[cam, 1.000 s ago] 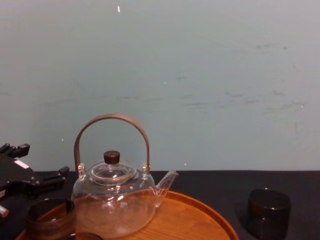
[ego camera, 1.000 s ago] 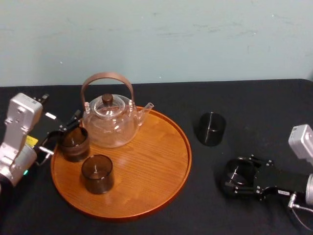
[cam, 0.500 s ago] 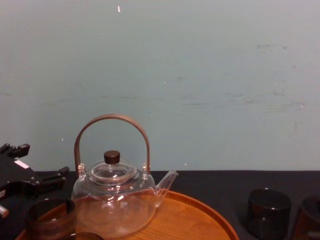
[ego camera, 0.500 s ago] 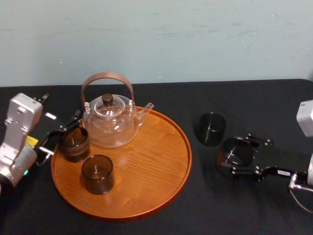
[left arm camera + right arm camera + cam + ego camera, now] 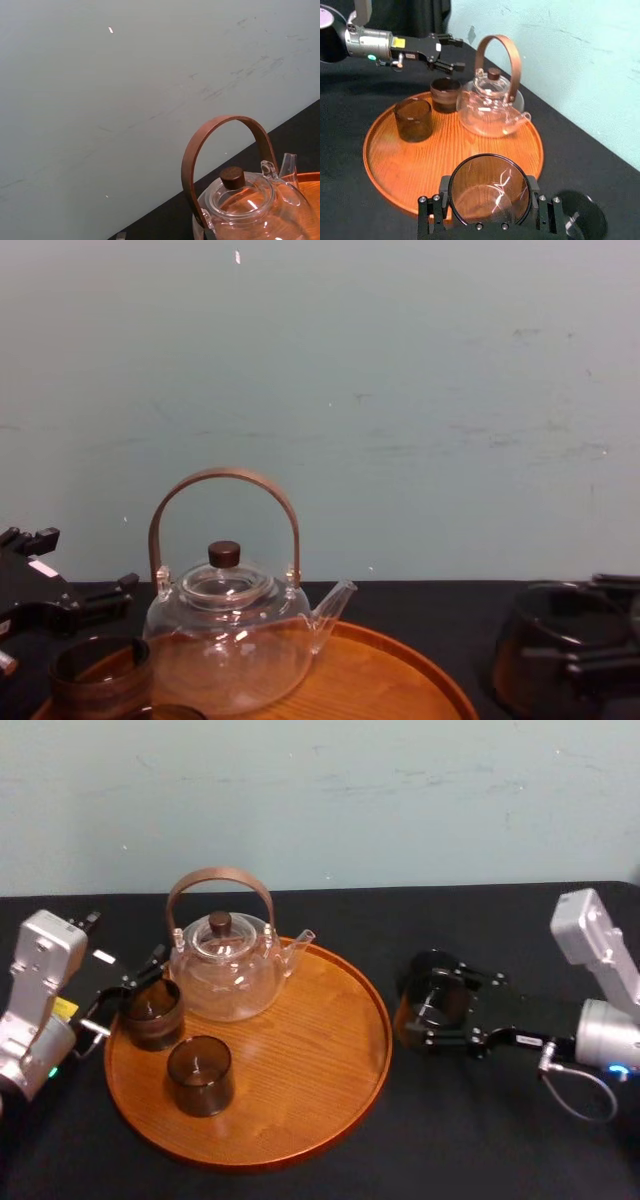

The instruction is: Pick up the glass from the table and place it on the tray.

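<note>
My right gripper (image 5: 428,1007) is shut on a dark smoky glass (image 5: 436,1002) and holds it just above the black table (image 5: 500,920), close to the right rim of the round wooden tray (image 5: 300,1050). In the right wrist view this glass (image 5: 488,189) sits between the fingers (image 5: 429,212), over the tray's near edge (image 5: 385,190). In the chest view it (image 5: 560,645) shows at the lower right. My left gripper (image 5: 128,995) stands open at the tray's left side, beside a glass (image 5: 152,1013) that rests on the tray.
A clear glass teapot (image 5: 222,970) with an arched brown handle stands at the back of the tray. A second glass (image 5: 199,1074) stands on the tray's front left. Another dark glass (image 5: 582,220) stands on the table just behind my right gripper.
My right gripper has carried its glass left and away from me, from the table's front right to beside the tray's right rim. The left arm has not moved.
</note>
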Robot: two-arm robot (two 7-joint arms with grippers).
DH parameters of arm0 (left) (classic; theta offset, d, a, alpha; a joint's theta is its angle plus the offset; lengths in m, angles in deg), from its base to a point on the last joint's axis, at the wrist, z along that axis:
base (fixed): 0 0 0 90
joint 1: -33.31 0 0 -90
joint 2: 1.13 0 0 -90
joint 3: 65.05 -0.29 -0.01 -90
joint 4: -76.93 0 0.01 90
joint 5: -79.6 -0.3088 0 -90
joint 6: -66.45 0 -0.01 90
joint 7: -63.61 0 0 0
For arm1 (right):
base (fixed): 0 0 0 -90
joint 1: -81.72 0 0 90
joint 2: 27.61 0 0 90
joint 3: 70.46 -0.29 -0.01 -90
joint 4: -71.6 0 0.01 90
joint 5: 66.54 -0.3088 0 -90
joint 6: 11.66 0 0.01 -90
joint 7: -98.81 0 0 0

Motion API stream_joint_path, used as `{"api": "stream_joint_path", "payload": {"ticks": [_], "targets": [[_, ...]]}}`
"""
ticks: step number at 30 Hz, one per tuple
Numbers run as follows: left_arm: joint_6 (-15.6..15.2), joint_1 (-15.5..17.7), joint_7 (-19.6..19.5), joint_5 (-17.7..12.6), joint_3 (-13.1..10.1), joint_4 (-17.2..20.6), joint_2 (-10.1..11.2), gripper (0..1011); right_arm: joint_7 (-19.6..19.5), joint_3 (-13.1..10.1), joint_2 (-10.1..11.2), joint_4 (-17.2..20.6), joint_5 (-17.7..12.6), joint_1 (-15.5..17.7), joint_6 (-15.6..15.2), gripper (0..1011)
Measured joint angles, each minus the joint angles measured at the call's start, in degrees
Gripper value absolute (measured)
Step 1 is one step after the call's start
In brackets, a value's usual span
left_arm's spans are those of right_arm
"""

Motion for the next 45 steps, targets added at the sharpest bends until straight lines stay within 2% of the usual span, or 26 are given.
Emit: {"api": "stream_joint_path", "payload": {"ticks": [10, 23, 32, 45], "targets": [[0.0, 0.0, 0.0, 0.0, 0.0, 0.0, 0.0, 1001, 0.8, 4.7, -3.8, -2.6, 2.3, -4.7, 0.2, 908], [0.0, 0.0, 0.0, 0.0, 0.0, 0.0, 0.0, 1001, 1.4, 9.4, -8.9, -6.1, 4.8, -8.1, 2.4, 908], [0.0, 0.0, 0.0, 0.0, 0.0, 0.0, 0.0, 1001, 1.9, 11.5, -11.6, -8.6, 5.6, -9.3, 3.5, 908], [0.0, 0.0, 0.0, 0.0, 0.0, 0.0, 0.0, 1001, 3.9, 13.5, -13.5, -12.0, 5.4, -10.0, 4.4, 908]]}}
